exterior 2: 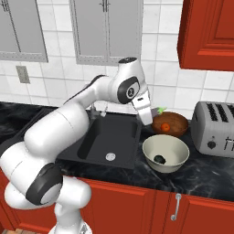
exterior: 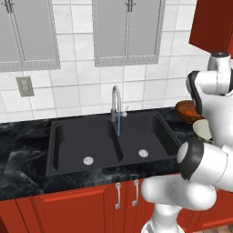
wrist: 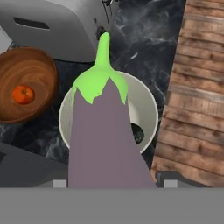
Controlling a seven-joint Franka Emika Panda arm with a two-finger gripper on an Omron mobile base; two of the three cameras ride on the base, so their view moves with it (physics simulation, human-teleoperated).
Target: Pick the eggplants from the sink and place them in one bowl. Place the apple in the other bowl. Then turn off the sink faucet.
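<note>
The jaws pinch the pale purple eggplant (wrist: 105, 131), held above the grey-cream bowl (wrist: 146, 109) where the dark eggplant (exterior 2: 160, 159) already lies. It looks light, firm and smooth-skinned, so likely slippery; a hold across its thick middle suits it. The apple (wrist: 22, 94) sits in the brown bowl (wrist: 39, 65).

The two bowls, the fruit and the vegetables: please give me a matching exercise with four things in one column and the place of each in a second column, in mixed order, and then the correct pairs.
Things:
1. apple
2. dark eggplant
3. pale purple eggplant
4. toaster

Places:
A. inside the pale grey-cream bowl
B. held in the gripper, above the pale bowl
C. on the counter, to the right of the bowls
D. inside the reddish-brown bowl

Pairs: 1-D, 2-A, 3-B, 4-C
</note>
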